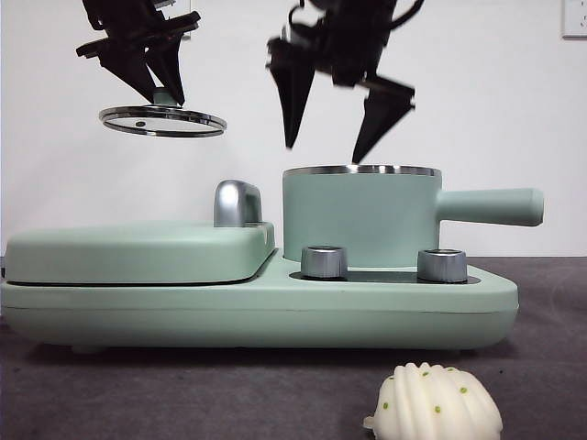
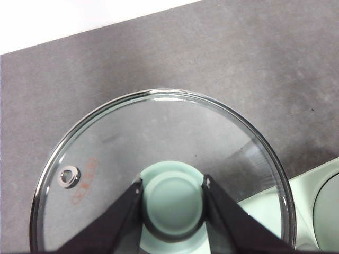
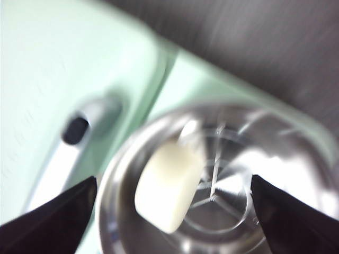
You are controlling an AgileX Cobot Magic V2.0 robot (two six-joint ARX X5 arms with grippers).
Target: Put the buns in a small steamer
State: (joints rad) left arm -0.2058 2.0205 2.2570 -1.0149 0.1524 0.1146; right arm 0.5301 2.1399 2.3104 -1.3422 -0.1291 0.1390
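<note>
Front view: my left claw (image 1: 158, 87) grips the lid (image 1: 162, 120) aside by its knob, so the steamer (image 1: 360, 215) stays uncovered. My right claw (image 1: 332, 137) hangs spread and empty above it; smooth bun (image 3: 168, 185) inside, ridged bun (image 1: 434, 403) on the table (image 1: 183, 394).

Low front camera; two overhead wrist cameras.

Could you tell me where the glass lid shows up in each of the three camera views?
Front view: the glass lid hangs high at upper left, held by the left gripper above the flat griddle lid.
Left wrist view: it fills the lower centre, the gripper shut on its green knob.
Right wrist view: not in it.
Shared landmark: the mint-green cooker base, a corner of it at the left wrist picture's lower right.
</note>
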